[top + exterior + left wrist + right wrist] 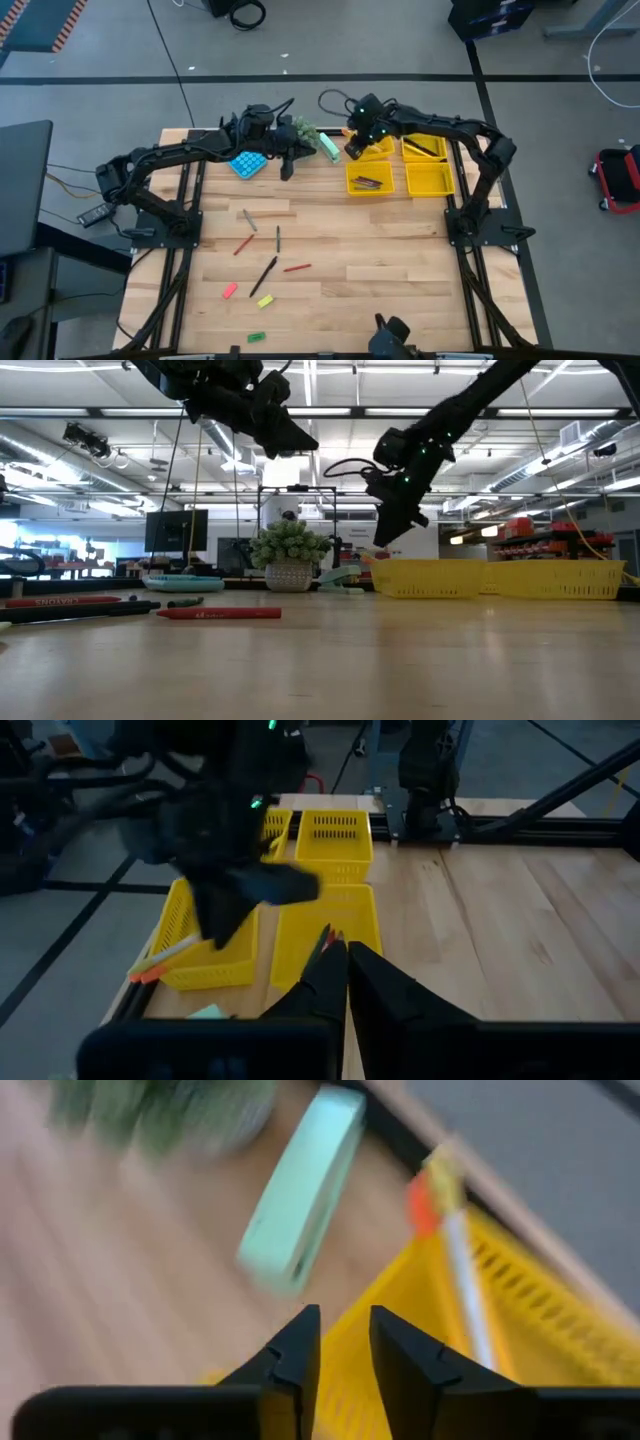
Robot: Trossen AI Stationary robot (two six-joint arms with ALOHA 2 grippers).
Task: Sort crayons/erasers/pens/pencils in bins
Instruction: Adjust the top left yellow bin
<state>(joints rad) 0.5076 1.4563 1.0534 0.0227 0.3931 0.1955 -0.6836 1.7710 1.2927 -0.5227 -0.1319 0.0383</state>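
Observation:
Four yellow bins (430, 181) stand at the far right. My right gripper (355, 149) hovers open and empty over the far-left bin (560, 1330). A pencil (457, 1260) lies in that bin, its orange end over the rim. My left gripper (288, 167) is shut and raised beside the blue calculator (247, 163). It points toward the near-left bin (300, 935), which holds dark sticks (369, 183). Two red crayons (243, 244) (297, 268), three pens (263, 275) (249, 220) (277, 237) and pink (229, 291), yellow (265, 300) and green (257, 337) erasers lie on the near table. My left gripper: a thin reddish streak (327, 934) shows right at its fingertips. I cannot tell whether it is a stick held between the fingers or one lying in the bin beyond them.
A small potted plant (305, 130) and a pale green object (329, 147) stand between the two grippers at the far edge. My right arm (215, 840) hangs close in front of my left gripper. Bare wood lies near the bins on the right.

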